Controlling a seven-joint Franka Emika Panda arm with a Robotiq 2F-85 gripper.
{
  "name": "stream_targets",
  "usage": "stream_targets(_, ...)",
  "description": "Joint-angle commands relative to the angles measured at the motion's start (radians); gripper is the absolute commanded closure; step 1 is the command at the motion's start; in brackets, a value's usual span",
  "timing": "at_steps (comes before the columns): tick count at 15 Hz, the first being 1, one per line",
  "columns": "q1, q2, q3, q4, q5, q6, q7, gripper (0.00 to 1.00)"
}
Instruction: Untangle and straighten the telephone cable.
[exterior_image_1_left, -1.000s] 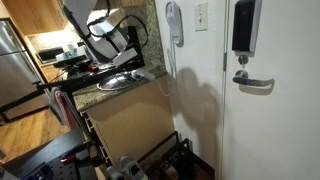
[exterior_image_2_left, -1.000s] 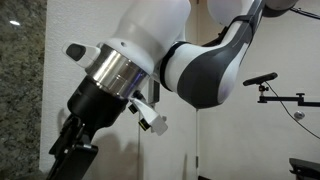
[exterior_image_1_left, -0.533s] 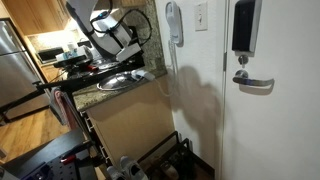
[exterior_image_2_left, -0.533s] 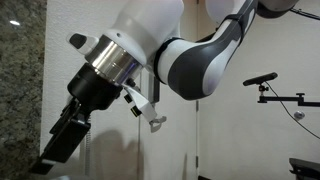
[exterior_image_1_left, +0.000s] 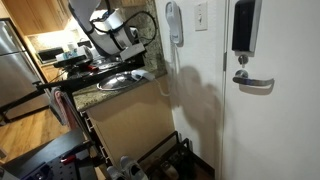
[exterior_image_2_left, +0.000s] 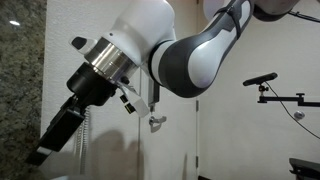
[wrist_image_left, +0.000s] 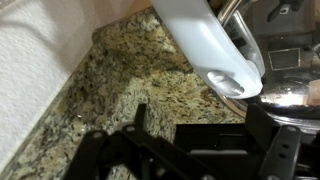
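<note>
Robotiq gripper (wrist_image_left: 198, 125) comes in from the bottom of the wrist view, its dark fingers spread apart with nothing between them, above a speckled granite countertop (wrist_image_left: 110, 90). A glossy white rounded object (wrist_image_left: 215, 50) crosses the upper middle of that view, and the metal lid (wrist_image_left: 292, 95) shows at the right edge. In an exterior view the gripper (exterior_image_2_left: 50, 148) points down toward the lower left of the frame, close to the white wall (exterior_image_2_left: 250, 150) and clear of it.

In an exterior view the Panda arm (exterior_image_1_left: 105, 28) sits at the upper left over the countertop, while the white wall phone base (exterior_image_1_left: 174, 22) hangs at the upper centre. The telephone cable (exterior_image_1_left: 170, 65) drops from it down the wall, not far from the gripper; lower down it is too thin to trace. A door (exterior_image_1_left: 270, 130) with a lever handle (exterior_image_1_left: 254, 83) fills the right side.
</note>
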Motion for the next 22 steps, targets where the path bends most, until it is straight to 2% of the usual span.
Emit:
stream_targets(1, -0.044, 0.048, 0.062, 0.04, 0.022, -0.017, -0.067, 0.0)
stream_targets(4, -0.071, 0.087, 0.1, 0.064, 0.035, -0.034, -0.081, 0.0)
stream_targets(5, -0.065, 0.093, 0.094, 0.075, 0.034, -0.039, -0.065, 0.0)
stream_targets(6, -0.002, 0.074, 0.025, 0.067, 0.161, -0.017, -0.139, 0.0)
stream_targets(11, 0.056, 0.082, -0.031, 0.088, 0.388, -0.046, -0.294, 0.0)
stream_targets(13, 0.073, 0.085, -0.043, 0.095, 0.441, -0.057, -0.335, 0.0)
stream_targets(15, 0.086, 0.089, -0.052, 0.103, 0.48, -0.069, -0.356, 0.0)
stream_targets(17, 0.093, 0.081, -0.062, 0.075, 0.498, -0.03, -0.358, 0.0)
stream_targets(22, 0.107, 0.08, -0.075, 0.082, 0.498, -0.059, -0.357, 0.0)
